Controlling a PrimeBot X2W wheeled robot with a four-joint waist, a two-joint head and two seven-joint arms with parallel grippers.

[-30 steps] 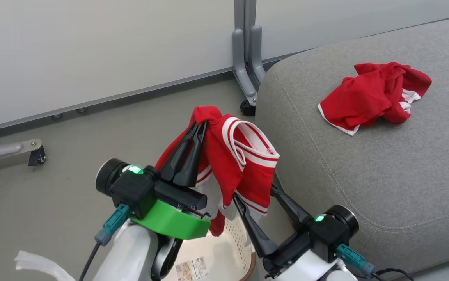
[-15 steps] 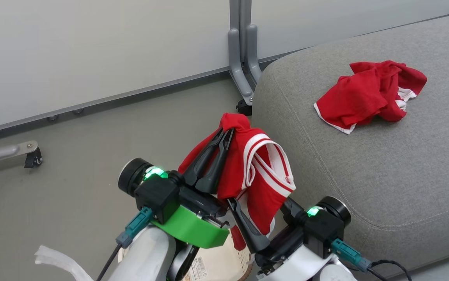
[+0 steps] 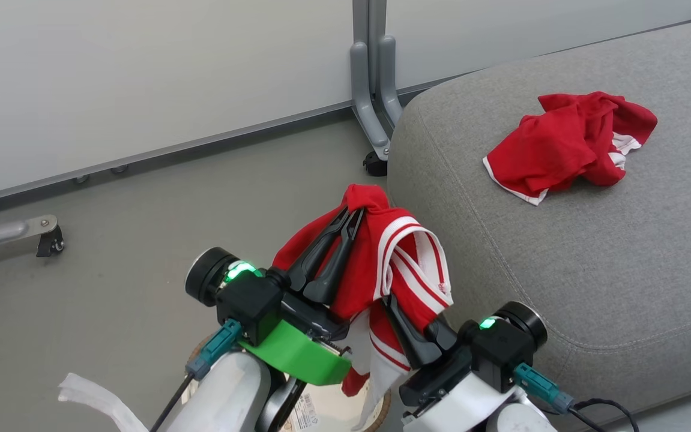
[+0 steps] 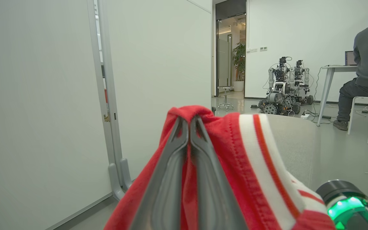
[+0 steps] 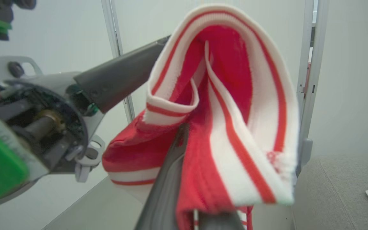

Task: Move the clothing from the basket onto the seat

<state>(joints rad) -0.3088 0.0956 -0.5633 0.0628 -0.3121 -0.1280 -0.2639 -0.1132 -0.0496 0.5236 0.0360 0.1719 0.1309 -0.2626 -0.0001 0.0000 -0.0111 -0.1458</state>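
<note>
clothing (image 3: pixel 364 264) aloft beside seat (image 3: pixel 561 282)

Bright, even light; soft shadows; the clothing (image 5: pixel 235 134) blurs close in the right wrist view.

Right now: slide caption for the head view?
Left claw and right claw shut on the red striped garment above the basket, beside the grey seat bearing a second red garment.

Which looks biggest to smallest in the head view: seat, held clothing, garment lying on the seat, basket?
1. seat
2. held clothing and lying garment: similar; the held one is nearer the camera, so unranked
3. basket, mostly hidden
</note>
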